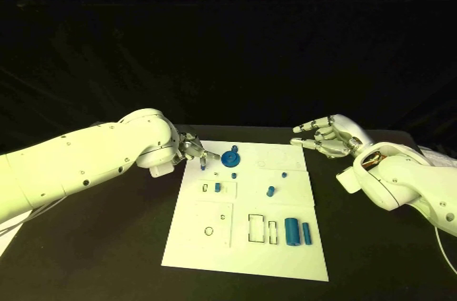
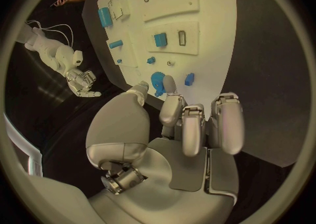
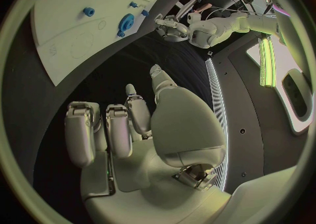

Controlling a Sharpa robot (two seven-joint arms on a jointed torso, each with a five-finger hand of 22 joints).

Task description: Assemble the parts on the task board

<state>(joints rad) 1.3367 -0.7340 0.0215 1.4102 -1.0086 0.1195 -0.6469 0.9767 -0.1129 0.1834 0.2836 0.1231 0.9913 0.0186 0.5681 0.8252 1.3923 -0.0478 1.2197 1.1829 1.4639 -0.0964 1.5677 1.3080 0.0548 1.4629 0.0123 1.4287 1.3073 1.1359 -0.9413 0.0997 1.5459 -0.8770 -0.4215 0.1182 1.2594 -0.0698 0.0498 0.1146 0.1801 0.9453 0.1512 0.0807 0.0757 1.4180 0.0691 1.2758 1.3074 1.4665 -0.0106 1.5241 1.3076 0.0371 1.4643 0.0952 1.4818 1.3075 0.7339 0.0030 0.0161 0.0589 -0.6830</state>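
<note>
left hand (image 1: 191, 149): empty, fingers apart beside gear (image 1: 230, 159) | right hand (image 1: 327, 135): empty, fingers apart

The black surface (image 1: 95, 261) takes up the lower part of the head view, matte and dark, and its far edge runs across the middle of the picture. Behind that edge hangs a dark, creased backdrop cloth (image 1: 228, 50) that reaches up to the top. A thin pale cable (image 1: 446, 248) lies over the surface on the robot's right side and runs down towards the picture's bottom edge. The left wrist view shows the same surface (image 2: 263, 50) as a plain dark stretch
</note>
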